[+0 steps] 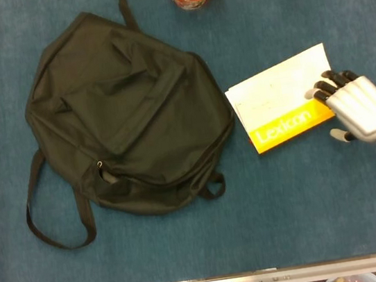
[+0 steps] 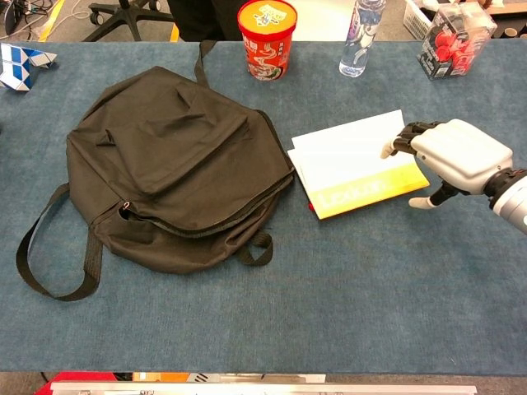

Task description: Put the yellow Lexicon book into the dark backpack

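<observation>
Here, blue carpeted table [image 2: 329, 313] carries backpack [image 2: 173, 164] and Lexicon book [image 2: 354, 169].
Right hand [image 2: 453, 156] over the book's edge, fingers spread, holding nothing.

A lab or office: blue felt-covered table [image 2: 329, 313], office chair base [image 2: 123, 12], floor cables [image 2: 25, 8].
</observation>
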